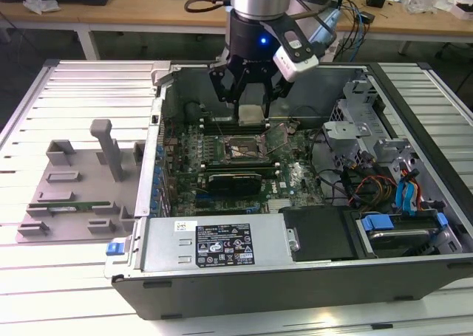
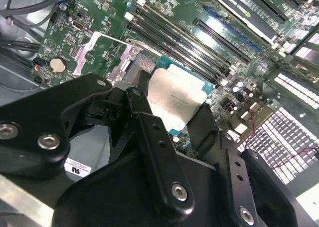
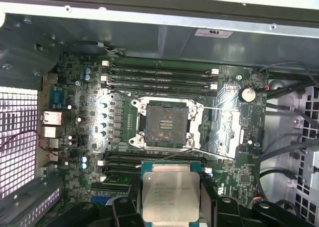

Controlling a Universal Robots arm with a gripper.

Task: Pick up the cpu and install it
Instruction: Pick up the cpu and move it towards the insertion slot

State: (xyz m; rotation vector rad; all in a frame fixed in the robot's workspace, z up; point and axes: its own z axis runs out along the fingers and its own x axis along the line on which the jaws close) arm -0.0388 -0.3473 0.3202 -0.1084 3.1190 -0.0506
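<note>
Gripping the cpu (image 3: 171, 196), the gripper (image 1: 251, 111) hangs near the open socket (image 3: 166, 124), apparently clear of flanking memory slots (image 3: 159, 78).

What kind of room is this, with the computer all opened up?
Probably a robotics lab or workshop: the gripper holds the cpu above an open computer case on a slatted metal table, and a wooden workbench with cables stands behind.

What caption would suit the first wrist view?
The hand holds the cpu above the circuit board, whose socket lies empty and uncovered.
</note>
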